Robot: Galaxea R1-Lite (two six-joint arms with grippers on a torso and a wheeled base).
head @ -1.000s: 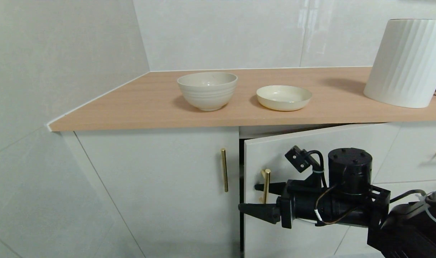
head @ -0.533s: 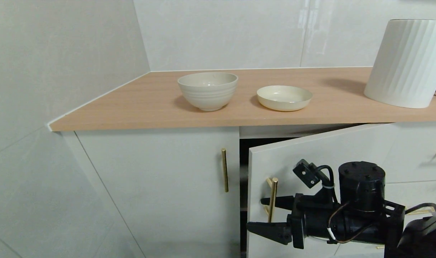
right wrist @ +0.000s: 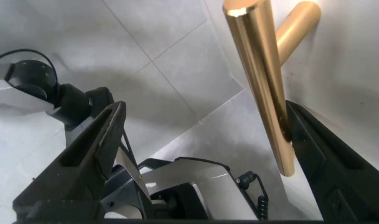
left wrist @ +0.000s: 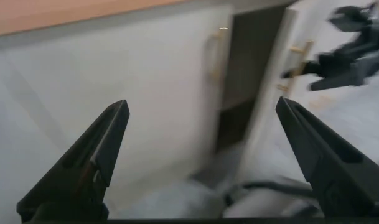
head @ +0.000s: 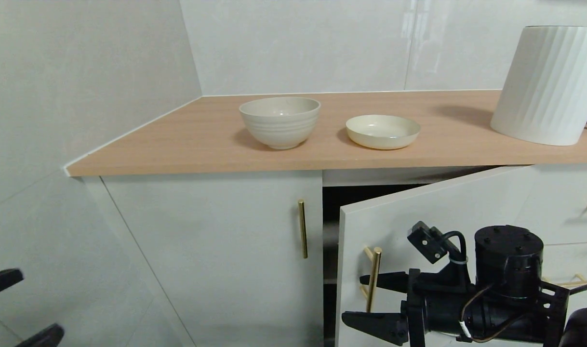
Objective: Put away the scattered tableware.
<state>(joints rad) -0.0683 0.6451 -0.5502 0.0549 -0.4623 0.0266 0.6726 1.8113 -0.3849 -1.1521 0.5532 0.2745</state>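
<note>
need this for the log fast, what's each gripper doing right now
Left gripper: open, empty.
Right gripper: open, gold cabinet door handle between its fingers, not clamped.

The door [head: 443, 212] stands ajar, leaving a narrow dark gap [head: 330, 212]. Bowl [head: 279, 121] and dish [head: 382, 131] stand apart on the counter [head: 187, 140].

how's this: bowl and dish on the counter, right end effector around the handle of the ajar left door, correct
Wrong door: in the head view the right end effector is around the handle of the ajar right door; the left door is shut. The bowl and dish are on the counter.
</note>
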